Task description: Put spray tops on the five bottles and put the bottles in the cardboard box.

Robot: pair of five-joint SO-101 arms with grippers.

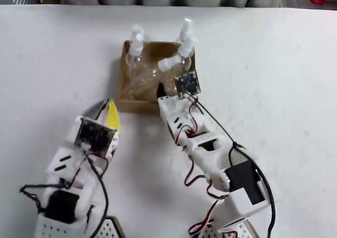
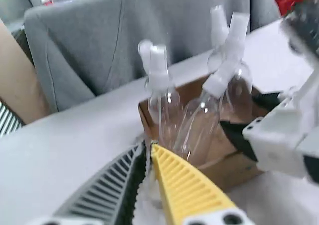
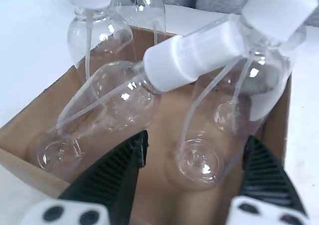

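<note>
**Bottles boxed:** The right gripper (image 3: pixel 195 138) hangs at the near rim of the cardboard box (image 1: pixel 134 105). Its black fingers (image 3: pixel 117 172) are spread and hold nothing. Clear bottles (image 3: pixel 99 36), white spray tops fitted, stand and lean inside the box directly ahead of the fingertips. One leaning bottle (image 3: pixel 117 93) runs aslant across the gap, with its base low by one finger and its spray top (image 3: pixel 192 58) raised ahead toward the other. The left gripper (image 2: pixel 148 148) sits farther off, beside the box's near corner, its yellow and grey fingers pressed together on nothing. The right arm looks better placed for any final nudge. The box rests on a white table (image 1: pixel 274 64), with grey upholstery (image 2: pixel 99 46) beyond its far edge.
</note>
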